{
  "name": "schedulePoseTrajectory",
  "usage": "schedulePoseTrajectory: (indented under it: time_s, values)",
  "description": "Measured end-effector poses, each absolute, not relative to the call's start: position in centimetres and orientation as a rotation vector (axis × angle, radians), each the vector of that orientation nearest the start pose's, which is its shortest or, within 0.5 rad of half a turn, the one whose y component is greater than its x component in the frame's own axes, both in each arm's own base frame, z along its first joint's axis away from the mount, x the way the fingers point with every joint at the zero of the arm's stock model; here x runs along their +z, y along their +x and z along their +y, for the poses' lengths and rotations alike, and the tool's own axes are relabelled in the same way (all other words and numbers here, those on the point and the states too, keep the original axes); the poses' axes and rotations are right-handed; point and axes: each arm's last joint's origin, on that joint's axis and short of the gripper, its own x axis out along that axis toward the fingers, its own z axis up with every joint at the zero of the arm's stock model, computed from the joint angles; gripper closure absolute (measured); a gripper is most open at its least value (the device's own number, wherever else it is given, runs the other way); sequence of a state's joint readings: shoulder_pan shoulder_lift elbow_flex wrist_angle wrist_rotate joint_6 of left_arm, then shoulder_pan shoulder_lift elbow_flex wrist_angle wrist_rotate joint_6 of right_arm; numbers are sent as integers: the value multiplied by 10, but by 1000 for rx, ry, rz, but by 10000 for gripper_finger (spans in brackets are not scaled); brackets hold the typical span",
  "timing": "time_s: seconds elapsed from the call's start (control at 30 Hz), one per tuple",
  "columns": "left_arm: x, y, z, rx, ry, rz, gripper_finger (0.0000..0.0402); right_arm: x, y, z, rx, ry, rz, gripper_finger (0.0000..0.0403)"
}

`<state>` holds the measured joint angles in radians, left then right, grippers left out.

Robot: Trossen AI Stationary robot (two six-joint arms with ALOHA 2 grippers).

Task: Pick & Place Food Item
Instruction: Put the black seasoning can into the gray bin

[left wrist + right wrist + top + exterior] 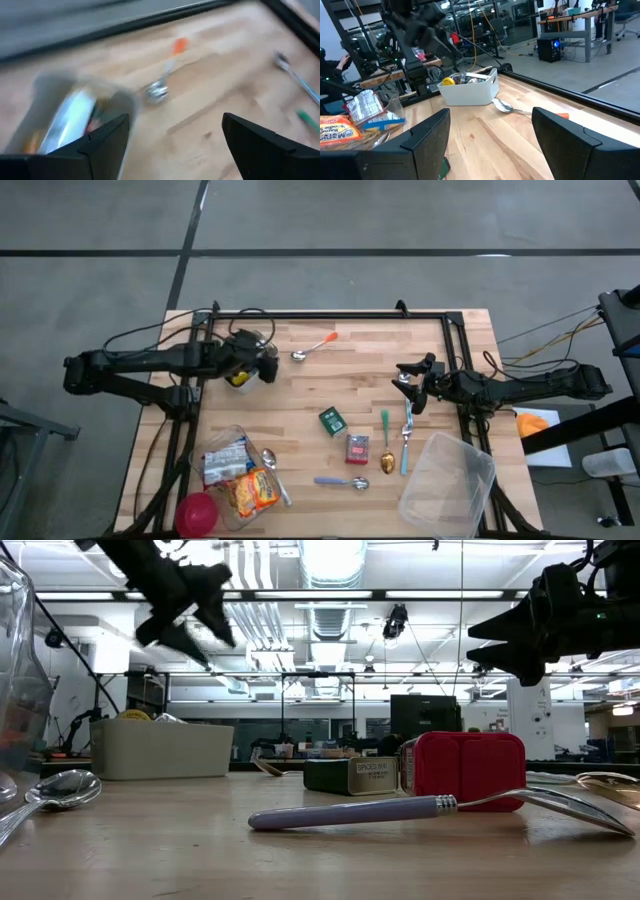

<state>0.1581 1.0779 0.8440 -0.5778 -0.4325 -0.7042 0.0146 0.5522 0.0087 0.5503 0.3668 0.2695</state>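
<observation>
Above the white bin (243,372) at the table's far left, the left gripper (268,367) hovers with fingers spread wide, pinching nothing. Across the table, the right gripper (408,383) hangs spread and empty near a green-handled spoon (385,442). Food packets, among them an orange noodle packet (253,491), lie in a clear container (232,440) at the near left.

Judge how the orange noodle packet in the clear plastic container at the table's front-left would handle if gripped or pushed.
The orange noodle packet looks like a thin printed wrapper, so probably light and crinkly, yielding under the fingers. It lies flat, so rolling seems unlikely. Its glossy film may slip, and the clear plastic container and silver packet crowd the approach.
</observation>
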Motion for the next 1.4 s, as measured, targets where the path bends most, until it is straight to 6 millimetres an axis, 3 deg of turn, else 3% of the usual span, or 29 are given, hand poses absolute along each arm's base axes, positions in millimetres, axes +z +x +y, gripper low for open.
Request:
schedulePoseTrajectory:
  time_s: [0.3,0.57,0.87,1.2,1.4]
  values:
    - [272,238,13,372,-82,608,80,167,131,-8,-349,268,-54,126]
    - [260,268,-5,-207,188,549,80,167,131,-8,-349,268,-54,126]
    - [242,314,-7,-328,242,626,80,167,131,-8,-349,268,-54,126]
    - [217,375,-6,-400,252,887,80,167,131,-8,-349,268,-54,126]
    - [197,392,-5,-441,296,943,80,167,131,-9,-349,268,-54,126]
